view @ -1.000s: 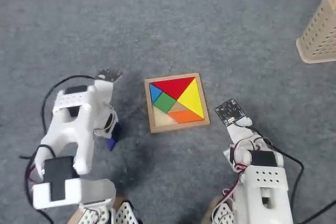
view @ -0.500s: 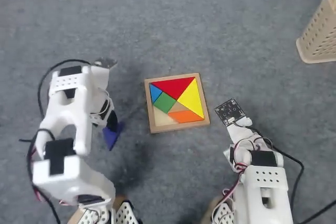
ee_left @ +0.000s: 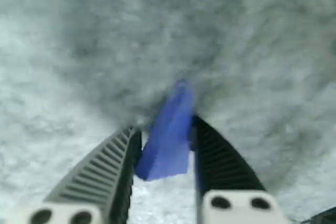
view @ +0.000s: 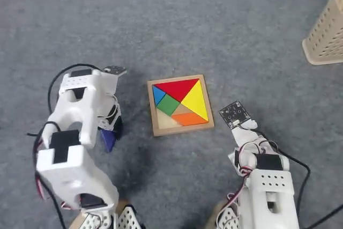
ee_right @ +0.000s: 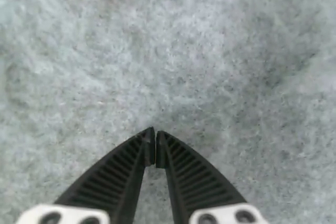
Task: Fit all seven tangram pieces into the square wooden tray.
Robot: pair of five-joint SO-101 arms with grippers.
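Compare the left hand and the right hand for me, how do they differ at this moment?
The left hand is closing on a dark blue tangram piece; the right hand is shut on nothing. In the high view, the left hand sits left of the wooden tray, while the right hand sits off its right side. Both have black ribbed fingers and point down at the grey carpet.

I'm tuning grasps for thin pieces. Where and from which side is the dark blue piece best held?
Across its narrow side edges, coming down from above. The dark blue piece lies flat on the carpet between the left gripper's jaws, and its thin slab shape likely gives them side edges to press.
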